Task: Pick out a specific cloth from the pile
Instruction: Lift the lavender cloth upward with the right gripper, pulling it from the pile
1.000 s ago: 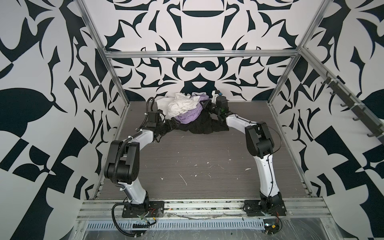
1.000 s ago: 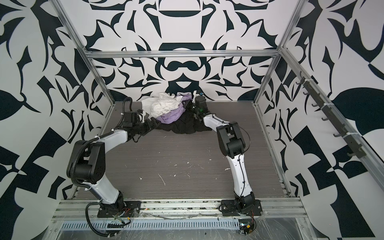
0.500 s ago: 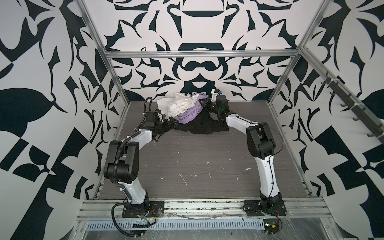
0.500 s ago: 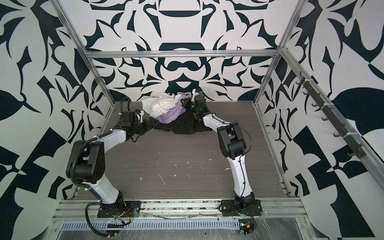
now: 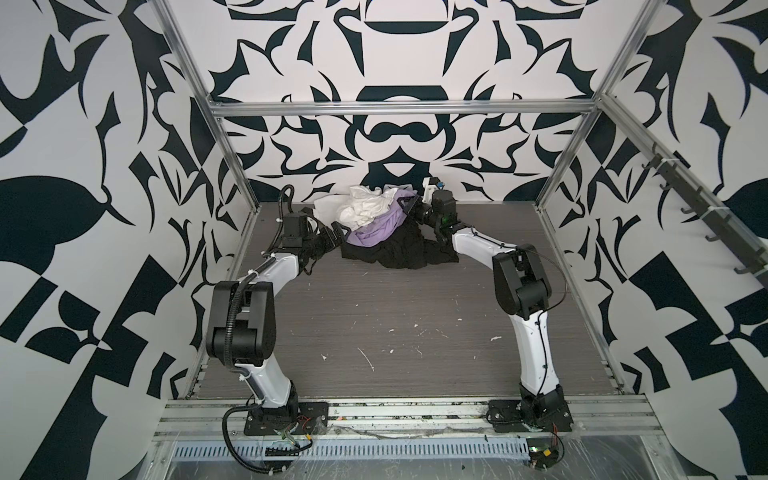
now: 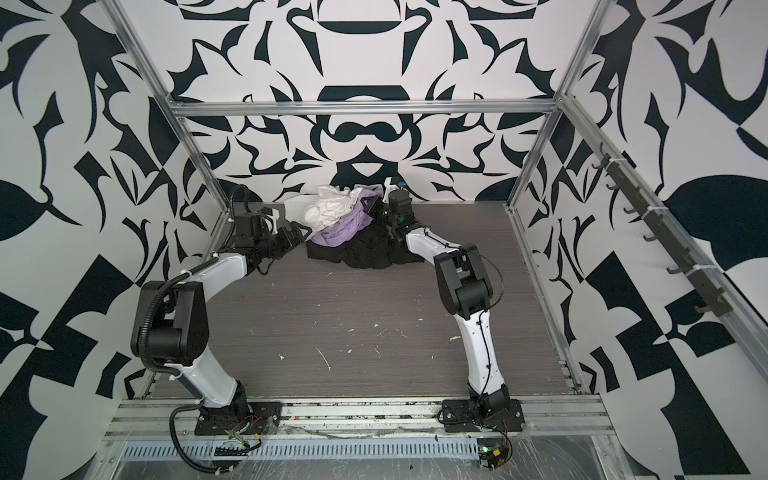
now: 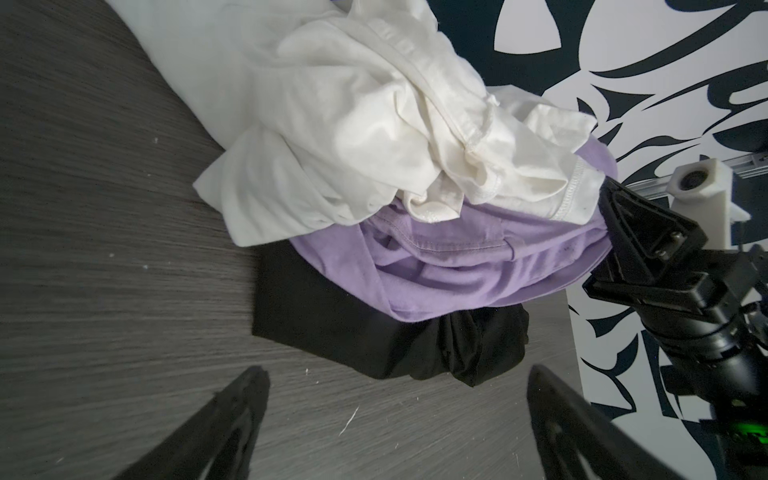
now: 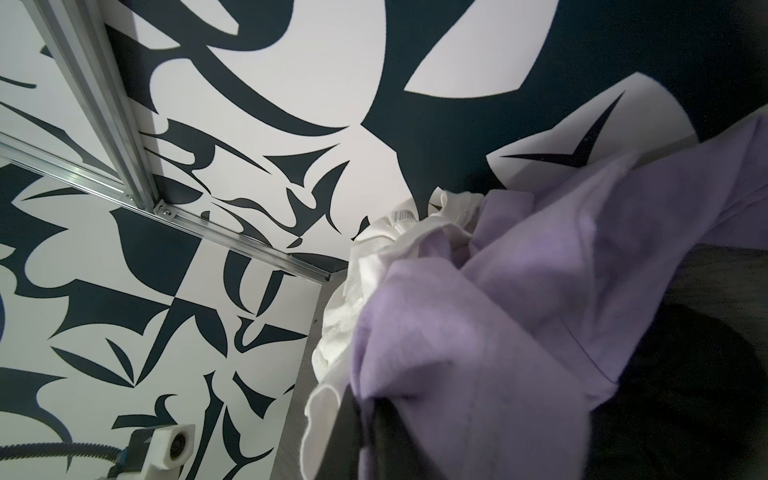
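— What did you catch nearest us?

— The grey table (image 5: 374,316), flecked with white specks (image 5: 365,359). From the front rail both arms stretched toward the back, the left arm (image 5: 266,270) reaching out and the right arm (image 5: 478,245) angled in from the other side.

— And the left fingers (image 7: 224,424)?

— Spread wide, holding nothing! They hung well above the table, pointed at the pile (image 6: 336,237) and stopped short of it. There was a strip of table between the tips and the nearest fabric.

— How was the pile stacked?

— In three layers, right at the far end of the table. The black cloth (image 5: 399,253) lay flat at the bottom and spilled out toward us. The lavender cloth (image 5: 376,230) sat bunched on top of it, in the middle of the heap. The white cloth (image 5: 361,208) was crumpled over the lavender one, on the far left side.

— So who had the lavender one?

— The right fingers (image 7: 636,232), pressed together and pinching its far right edge. That corner was drawn up off the heap toward them, while the rest of it lay on the black cloth under the white. From the right wrist view lavender fabric draped right around the dark tips.

— Behind all that?

— Just the black-and-white patterned back wall (image 5: 399,137), close behind the heap.
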You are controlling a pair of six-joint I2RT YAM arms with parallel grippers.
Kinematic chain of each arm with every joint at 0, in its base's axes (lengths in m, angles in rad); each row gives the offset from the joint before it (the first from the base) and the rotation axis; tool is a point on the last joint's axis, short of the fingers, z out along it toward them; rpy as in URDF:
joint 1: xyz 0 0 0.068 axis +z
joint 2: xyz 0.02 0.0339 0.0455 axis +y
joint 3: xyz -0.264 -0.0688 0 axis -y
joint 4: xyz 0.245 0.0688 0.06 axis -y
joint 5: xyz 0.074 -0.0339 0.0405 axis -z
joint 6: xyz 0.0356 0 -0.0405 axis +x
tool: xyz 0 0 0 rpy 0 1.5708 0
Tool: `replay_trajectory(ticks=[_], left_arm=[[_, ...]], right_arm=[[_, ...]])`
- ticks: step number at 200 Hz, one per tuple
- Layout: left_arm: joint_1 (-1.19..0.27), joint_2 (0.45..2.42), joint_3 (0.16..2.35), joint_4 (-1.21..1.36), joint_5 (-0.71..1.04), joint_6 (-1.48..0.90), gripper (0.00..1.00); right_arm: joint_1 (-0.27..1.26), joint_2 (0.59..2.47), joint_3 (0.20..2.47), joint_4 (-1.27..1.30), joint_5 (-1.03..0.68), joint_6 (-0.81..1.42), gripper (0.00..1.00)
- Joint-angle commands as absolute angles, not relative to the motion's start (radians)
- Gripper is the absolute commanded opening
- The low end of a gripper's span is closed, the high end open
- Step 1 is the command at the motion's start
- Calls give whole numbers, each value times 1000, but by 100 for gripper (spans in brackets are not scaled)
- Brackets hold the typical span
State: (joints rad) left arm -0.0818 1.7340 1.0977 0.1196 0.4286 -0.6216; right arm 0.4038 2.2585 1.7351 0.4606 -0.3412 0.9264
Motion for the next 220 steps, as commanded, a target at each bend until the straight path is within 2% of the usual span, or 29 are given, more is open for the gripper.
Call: replay_trajectory(ticks=[1, 43, 126, 220], left_arm=[[-84, 1768, 1133, 155, 445, -646, 100], [-84, 1820, 1187, 167, 465, -656, 99], [-88, 1971, 1333, 204, 494, -690, 100], [-88, 2046, 1353, 208, 494, -687, 100]], right_arm=[[411, 2160, 1801, 597, -343, 937, 3], [411, 2159, 1769, 732, -371, 934, 0], [417, 2148, 1788, 772, -399, 919, 0], [422, 2165, 1803, 894, -412, 927, 0]])
